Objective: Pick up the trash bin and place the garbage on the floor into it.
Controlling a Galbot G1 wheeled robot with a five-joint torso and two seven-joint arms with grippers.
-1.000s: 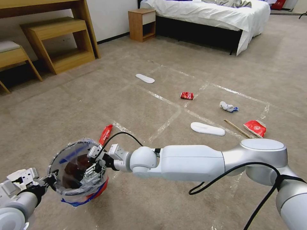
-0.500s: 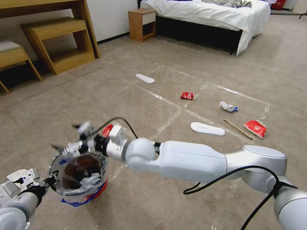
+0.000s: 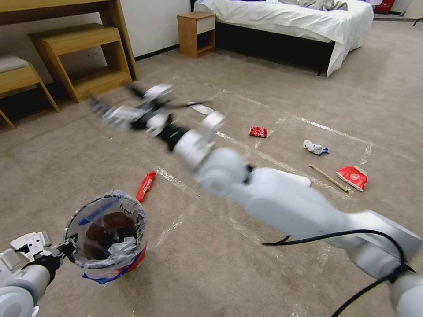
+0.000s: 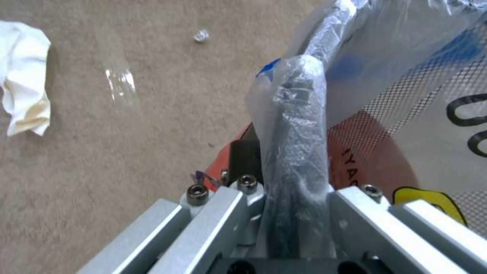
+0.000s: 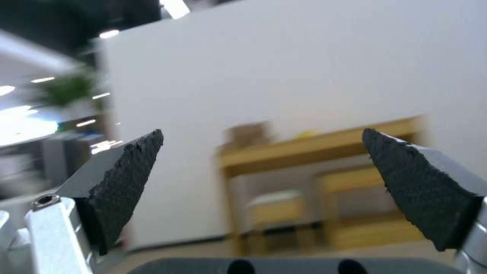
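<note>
The red trash bin (image 3: 105, 235), lined with a clear bag edged in blue, hangs just above the floor (image 3: 211, 273) at the lower left. My left gripper (image 3: 66, 250) is shut on its near rim, one finger (image 4: 296, 125) wrapped in the bag's plastic. Inside lie something dark brown and crumpled white paper. My right gripper (image 3: 112, 101) is raised high, well beyond the bin, open and empty (image 5: 261, 135). Garbage on the carpet: a red wrapper (image 3: 146, 186) by the bin, a white insole (image 3: 200, 108), a crushed red can (image 3: 258, 131), crumpled paper (image 3: 315, 147), a wooden stick (image 3: 328, 178) and a red packet (image 3: 351, 176).
Wooden desk shelves (image 3: 83, 57) and a bench (image 3: 17, 77) stand at the far left. A nightstand (image 3: 196, 33) and a bed (image 3: 299, 22) line the back. A white crumpled cloth (image 4: 23, 76) lies on the carpet near the bin. My right arm (image 3: 282, 207) stretches across the middle.
My right gripper has lifted out of the trash bin and swung up and away toward the desk, open. The bin stays held by my left gripper in about the same place.
</note>
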